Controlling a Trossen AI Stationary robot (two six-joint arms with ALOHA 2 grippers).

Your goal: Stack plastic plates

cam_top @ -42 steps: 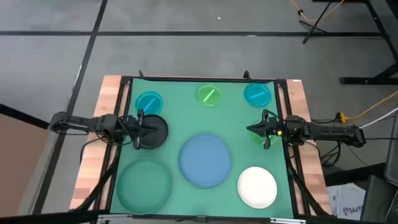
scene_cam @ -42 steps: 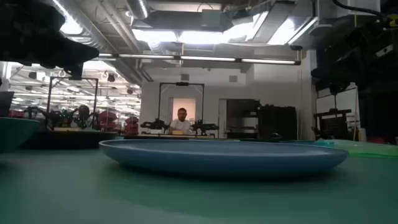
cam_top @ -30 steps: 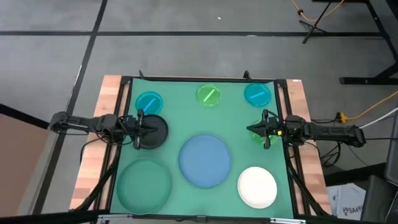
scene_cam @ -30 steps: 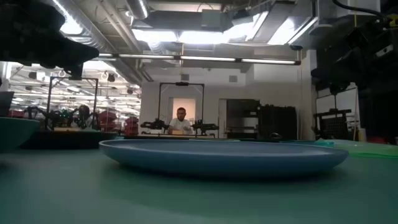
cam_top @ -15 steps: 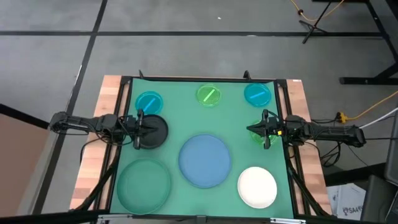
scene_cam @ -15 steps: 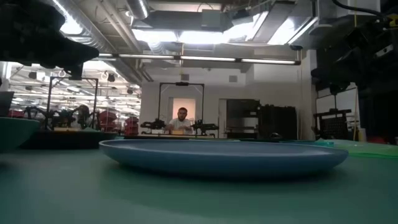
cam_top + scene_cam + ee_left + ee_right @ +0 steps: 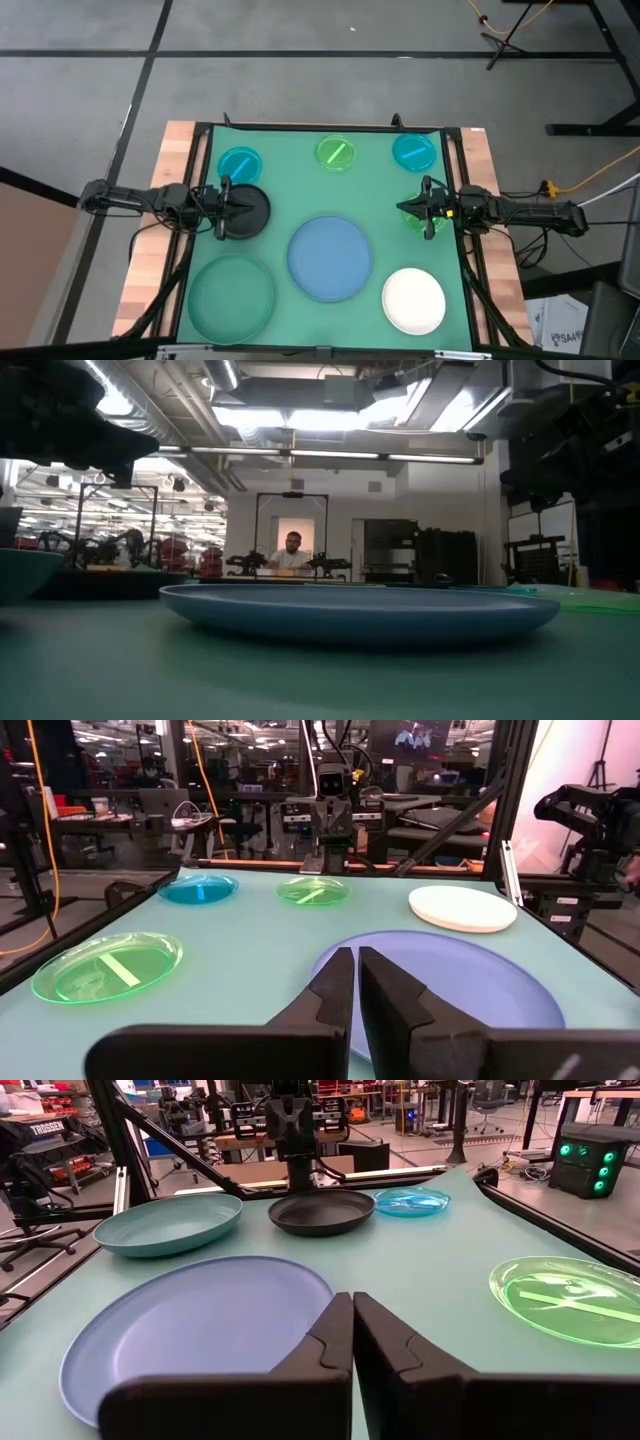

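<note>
Nothing moved: left gripper (image 7: pixel 222 210) closed over black plate (image 7: pixel 250 210), right gripper (image 7: pixel 424 209) closed (holding nothing) over small green plate.

Both arms are reaching inward from opposite sides of the tabletop, the left pincer (image 7: pixel 222 210) and right pincer (image 7: pixel 404 209) each holding its fingers pressed together.

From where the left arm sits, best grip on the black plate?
Pinch the raised rim of the black plate on its left-arm side. The plate lies flat, so only the upturned edge offers a hold. The left gripper, fingers shut, hangs over that edge and would probably need to open and drop down.
</note>
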